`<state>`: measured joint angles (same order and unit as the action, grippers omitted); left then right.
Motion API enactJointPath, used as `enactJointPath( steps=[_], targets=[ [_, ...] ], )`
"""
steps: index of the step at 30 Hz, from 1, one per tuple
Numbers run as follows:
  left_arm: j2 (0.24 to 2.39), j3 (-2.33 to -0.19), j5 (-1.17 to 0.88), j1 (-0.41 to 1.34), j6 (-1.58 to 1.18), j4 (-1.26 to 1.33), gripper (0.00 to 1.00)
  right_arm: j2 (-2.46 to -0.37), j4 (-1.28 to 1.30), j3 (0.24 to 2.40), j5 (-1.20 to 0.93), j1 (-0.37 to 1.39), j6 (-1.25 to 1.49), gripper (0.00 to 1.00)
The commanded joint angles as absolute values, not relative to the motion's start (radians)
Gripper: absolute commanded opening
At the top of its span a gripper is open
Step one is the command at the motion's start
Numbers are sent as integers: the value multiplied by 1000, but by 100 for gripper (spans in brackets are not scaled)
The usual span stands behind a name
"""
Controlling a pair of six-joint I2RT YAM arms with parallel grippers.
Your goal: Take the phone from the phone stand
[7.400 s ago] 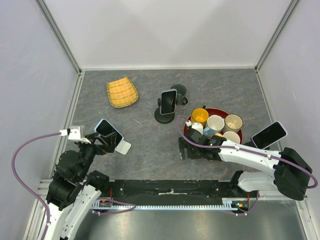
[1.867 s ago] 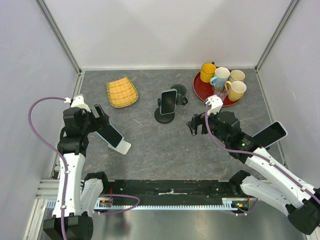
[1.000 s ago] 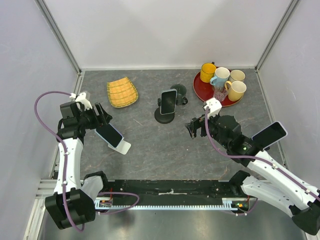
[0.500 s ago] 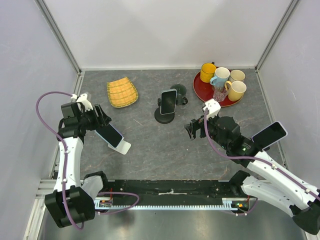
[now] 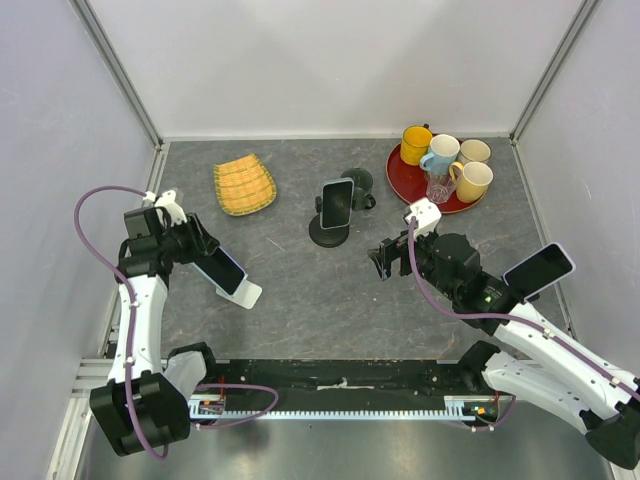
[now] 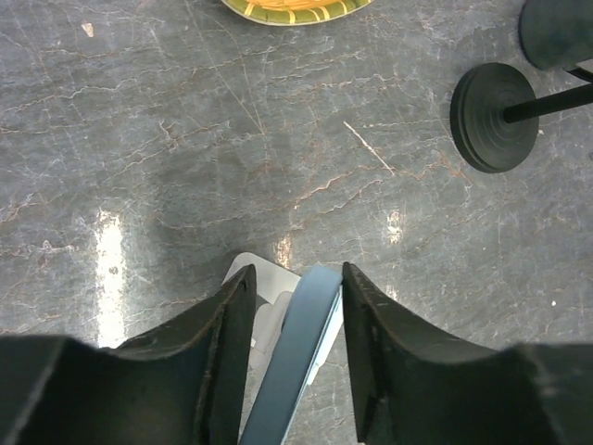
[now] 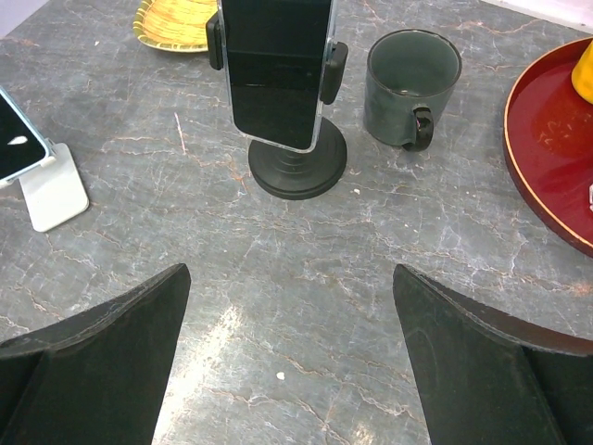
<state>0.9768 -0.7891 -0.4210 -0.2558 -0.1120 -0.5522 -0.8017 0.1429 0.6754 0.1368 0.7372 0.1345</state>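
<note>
Grasp step: left gripper (image 6: 296, 283) straddles the phone (image 6: 298, 357) on its white stand (image 5: 244, 294), near the bench's left edge.
The phone leans tilted in the stand and shows edge-on in the left wrist view, with 1 finger on each side of it. The jaws stand only narrowly apart, but a sliver of stand shows past 1 side of the phone, so they appear not yet clamped and hold nothing. As I judge it, the next move is to close squarely on the phone, then lift along its lean so the light stand is not dragged or tipped. The right gripper (image 5: 388, 262) hangs wide open and empty over the bench's middle, facing a 2nd phone (image 7: 276, 69) clamped in a black stand (image 7: 297, 169) beside a dark mug (image 7: 411, 88).
</note>
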Motion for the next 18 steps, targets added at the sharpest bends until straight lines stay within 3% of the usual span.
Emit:
enactJointPath(
  steps=[1, 3, 15, 18],
  targets=[
    [946, -798, -448, -261, -100, -574, 43, -792, 100, 673, 138, 742, 137, 98],
    [937, -805, -449, -259, -101, -577, 37, -790, 101, 673, 135, 742, 137, 98],
    [911, -864, -431, -259, -101, -630, 25, -810, 103, 686, 121, 746, 138, 98],
    [904, -879, -416, -259, -101, -643, 16, -811, 98, 692, 91, 744, 137, 98]
  ],
)
